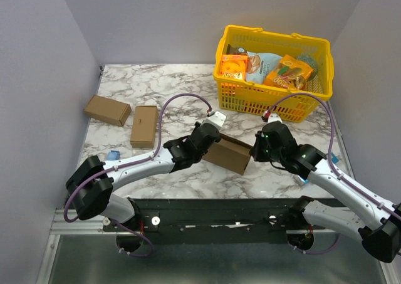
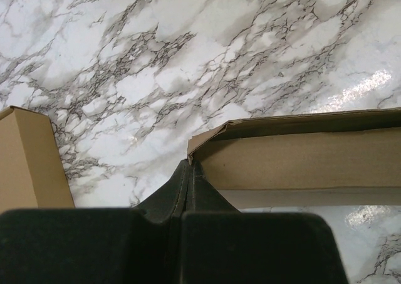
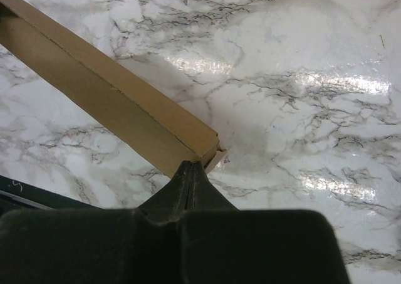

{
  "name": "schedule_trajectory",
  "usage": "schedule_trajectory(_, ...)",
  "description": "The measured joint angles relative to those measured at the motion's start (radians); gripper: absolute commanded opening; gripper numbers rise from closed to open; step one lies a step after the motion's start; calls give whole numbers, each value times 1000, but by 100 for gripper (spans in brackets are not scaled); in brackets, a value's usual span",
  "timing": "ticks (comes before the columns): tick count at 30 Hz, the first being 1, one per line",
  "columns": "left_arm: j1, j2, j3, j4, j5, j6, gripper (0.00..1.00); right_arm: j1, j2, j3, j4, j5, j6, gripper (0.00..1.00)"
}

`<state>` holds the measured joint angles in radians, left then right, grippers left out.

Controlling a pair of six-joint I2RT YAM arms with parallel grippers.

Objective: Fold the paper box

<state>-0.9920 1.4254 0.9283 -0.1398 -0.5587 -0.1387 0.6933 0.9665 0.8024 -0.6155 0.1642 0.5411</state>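
On table [image 1: 182,86], paper box [image 1: 230,153]; closed left claw [image 2: 188,171], right claw [image 3: 190,170] touching corners.

paper box [image 1: 230,152] between left pincer [image 1: 212,140] and right pincer [image 1: 255,151]; basket [image 1: 274,32] behind; small boxes [image 1: 108,110] [image 1: 144,126] left.

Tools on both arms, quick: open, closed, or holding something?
Left tool: closed, apparently pinching a corner of the plain brown cardboard paper box.
Right tool: closed, apparently pinching its other end.
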Motion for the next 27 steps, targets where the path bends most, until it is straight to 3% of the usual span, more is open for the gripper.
schedule_trajectory(15, -6, 0, 1, 3, 2, -8, 0, 1, -53, -43, -5, -19, 42, 1)
schedule_trajectory(16, -6, 0, -1, 5, 3, -4, 0, 1, -55, -42, -7, -20, 42, 15)
schedule_trajectory(18, -7, -2, -7, 16, 8, 7, 0, 1, -61, -36, -18, -20, 38, 32)
schedule_trajectory(19, -7, -4, -10, 22, 13, 14, 0, 1, -62, -32, -31, -19, 37, 46)
schedule_trajectory(25, -12, -12, -28, 61, 56, 51, 0, 2, -87, -8, -139, -22, 5, 76)
schedule_trajectory(27, -12, -14, -30, 65, 61, 57, 0, 2, -105, -3, -153, -24, -15, 80)
